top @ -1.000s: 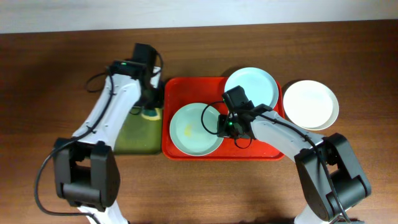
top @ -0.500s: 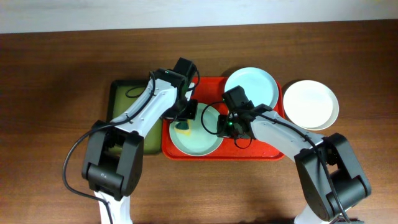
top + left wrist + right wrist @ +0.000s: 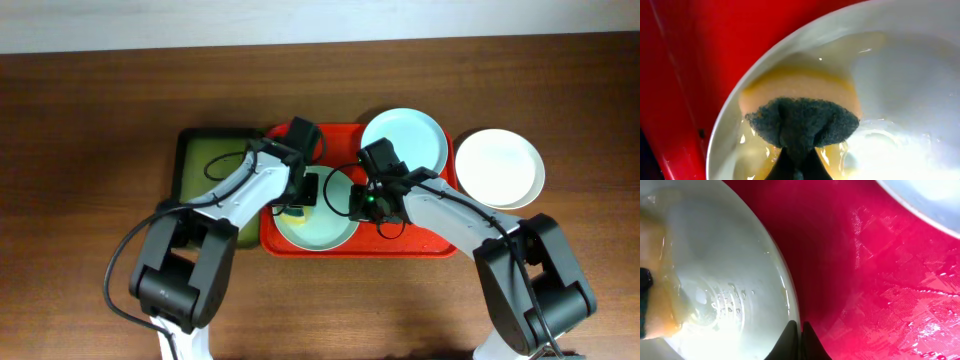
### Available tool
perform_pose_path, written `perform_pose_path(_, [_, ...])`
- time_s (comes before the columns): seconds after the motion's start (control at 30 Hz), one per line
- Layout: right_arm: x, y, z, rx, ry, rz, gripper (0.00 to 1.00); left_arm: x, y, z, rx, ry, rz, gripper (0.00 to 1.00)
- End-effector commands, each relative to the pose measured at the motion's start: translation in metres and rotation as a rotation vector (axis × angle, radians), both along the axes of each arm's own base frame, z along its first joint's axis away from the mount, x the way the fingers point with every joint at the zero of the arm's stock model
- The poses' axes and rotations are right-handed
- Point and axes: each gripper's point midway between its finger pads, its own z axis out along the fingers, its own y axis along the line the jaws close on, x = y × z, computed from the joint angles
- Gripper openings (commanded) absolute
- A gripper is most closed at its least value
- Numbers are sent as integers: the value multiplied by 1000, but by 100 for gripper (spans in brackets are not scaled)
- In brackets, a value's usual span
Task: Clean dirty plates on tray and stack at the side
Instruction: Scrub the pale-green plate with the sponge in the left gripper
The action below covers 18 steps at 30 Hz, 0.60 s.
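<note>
Overhead: left gripper [image 3: 299, 203] clamped on sponge [image 3: 799, 96], pressed into green plate [image 3: 330, 230] on tray [image 3: 410, 245]. Right gripper [image 3: 800, 330] pinched that plate's rim — blue plate [image 3: 405, 140] at tray's corner, white plate [image 3: 500, 168] just beside tray.

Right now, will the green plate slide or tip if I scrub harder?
Likely slippery: the green plate looks wet and glossy on the tray. Thin-rimmed, so probably light and tippy, though the right tool pinching its rim helps.

Beneath left gripper [image 3: 298, 204], sponge [image 3: 800, 100] on plate [image 3: 328, 228], inside tray [image 3: 405, 246]. At right gripper [image 3: 801, 332], apparently held in it, that plate's rim. Behind right gripper, second plate [image 3: 405, 135] over tray's edge; farther right, third plate [image 3: 500, 168] on table [image 3: 100, 285].
</note>
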Motion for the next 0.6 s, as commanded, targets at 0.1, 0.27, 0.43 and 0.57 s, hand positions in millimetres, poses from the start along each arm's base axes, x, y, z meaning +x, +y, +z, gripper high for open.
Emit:
perform_pose_path(0.1, [-5, 6, -2, 28, 23, 15, 4, -21, -48, -3, -218, 147, -54, 0])
perform_pose_path(0.27, [-5, 6, -2, 27, 23, 15, 4, 19, -1, 61, -31, 45, 12, 0])
perform_pose_path(0.43, [-5, 6, -2, 27, 23, 15, 4, -8, 21, -10, 71, 55, 59, 0])
perform_pose_path(0.57, [-5, 6, -2, 28, 22, 15, 4, -57, -20, -32, -141, 227, -21, 0])
